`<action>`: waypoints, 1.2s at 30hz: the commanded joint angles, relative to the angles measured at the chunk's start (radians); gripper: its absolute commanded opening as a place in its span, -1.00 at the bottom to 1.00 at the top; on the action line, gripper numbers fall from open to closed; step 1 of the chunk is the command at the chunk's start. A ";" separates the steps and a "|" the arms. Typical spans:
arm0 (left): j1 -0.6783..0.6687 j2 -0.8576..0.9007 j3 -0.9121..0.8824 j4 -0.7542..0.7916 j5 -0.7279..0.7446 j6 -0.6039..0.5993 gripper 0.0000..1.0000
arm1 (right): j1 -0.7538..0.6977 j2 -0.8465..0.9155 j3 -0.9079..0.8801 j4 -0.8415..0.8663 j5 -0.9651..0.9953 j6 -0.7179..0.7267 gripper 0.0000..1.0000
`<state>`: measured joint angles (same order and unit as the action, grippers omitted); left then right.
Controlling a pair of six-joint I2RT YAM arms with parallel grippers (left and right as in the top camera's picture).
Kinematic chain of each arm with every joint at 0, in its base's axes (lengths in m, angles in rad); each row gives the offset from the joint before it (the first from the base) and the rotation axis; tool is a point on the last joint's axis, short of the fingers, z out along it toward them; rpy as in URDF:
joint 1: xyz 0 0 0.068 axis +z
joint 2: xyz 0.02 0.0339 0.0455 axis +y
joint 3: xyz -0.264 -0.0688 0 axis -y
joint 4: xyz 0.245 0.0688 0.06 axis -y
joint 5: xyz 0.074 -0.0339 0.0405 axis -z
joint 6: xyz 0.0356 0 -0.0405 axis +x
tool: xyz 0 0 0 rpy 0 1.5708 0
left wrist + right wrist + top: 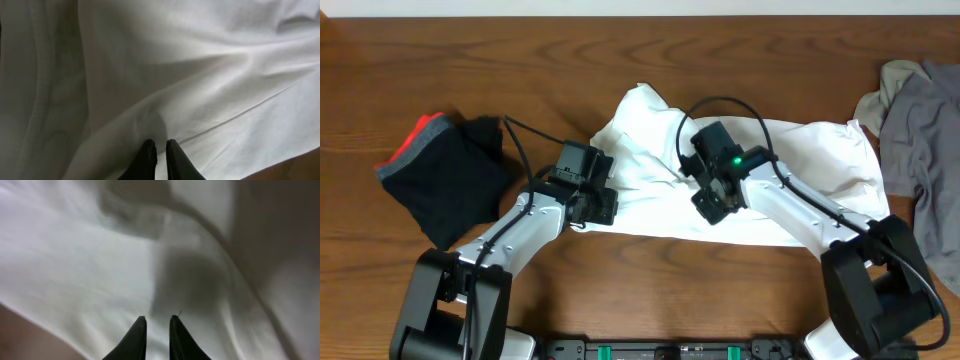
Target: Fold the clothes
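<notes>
The shirt [810,150] is spread mid-frame; the left hand [161,145] is closed, seemingly pinching it; the right hand [158,320] is slightly open.

Left arm [520,228] and right arm [798,208] both reach forward and inward, with the wrists near each other. Left gripper [160,150] has its fingers pressed almost together. Right gripper [157,327] shows a slim gap between fingers, but the view is blurred, so possibly not fully closed.

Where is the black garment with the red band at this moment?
In the overhead view, the black garment lies on the left side of the table, left of the white T-shirt and not touching it.
</notes>
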<state>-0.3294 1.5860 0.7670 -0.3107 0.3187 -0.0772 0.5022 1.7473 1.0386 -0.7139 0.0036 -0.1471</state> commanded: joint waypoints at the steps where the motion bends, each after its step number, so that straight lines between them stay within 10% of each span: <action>1: -0.002 0.008 -0.005 -0.005 0.002 0.013 -0.78 | -0.031 -0.006 -0.058 0.035 0.062 0.044 -0.70; 36: -0.002 0.024 -0.061 0.017 -0.182 -0.026 -0.87 | -0.358 -0.006 -0.106 0.016 0.208 0.154 -0.60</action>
<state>-0.3325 1.5898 0.7265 -0.2878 0.1905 -0.0917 0.1905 1.7416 0.9474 -0.6987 0.0875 -0.0429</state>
